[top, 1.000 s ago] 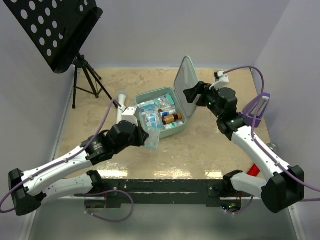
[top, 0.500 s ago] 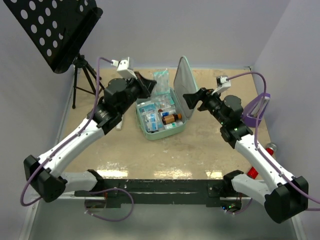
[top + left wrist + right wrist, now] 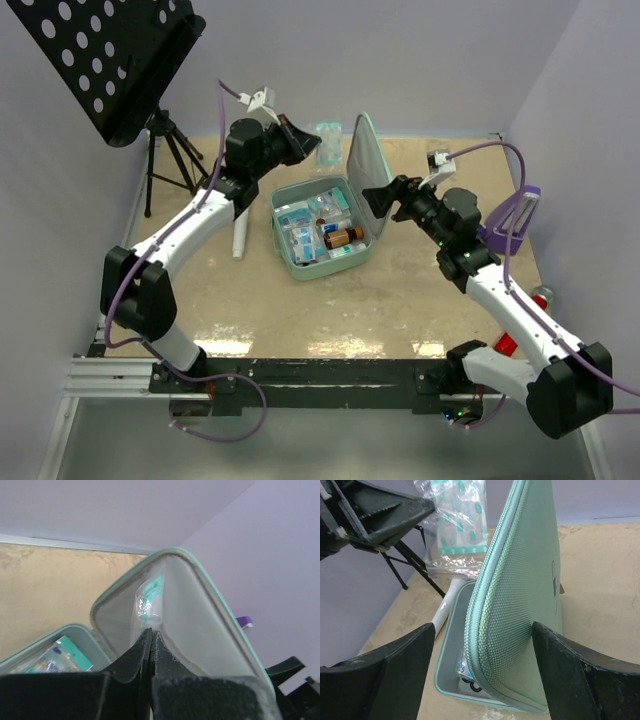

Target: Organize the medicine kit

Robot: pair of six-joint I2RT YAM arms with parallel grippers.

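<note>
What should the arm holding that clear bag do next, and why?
Probably move the left gripper right, to the top of the medicine kit's upright lid. It is shut on the clear bag, held high beside the upright lid, while the open right gripper straddles that lid.

Robot body: left arm (image 3: 185, 232) and right arm (image 3: 512, 305), white link shells, black joint housings, black left hand (image 3: 310, 142) and right hand (image 3: 372, 198), lavender cable (image 3: 485, 146) looped from each wrist.
</note>
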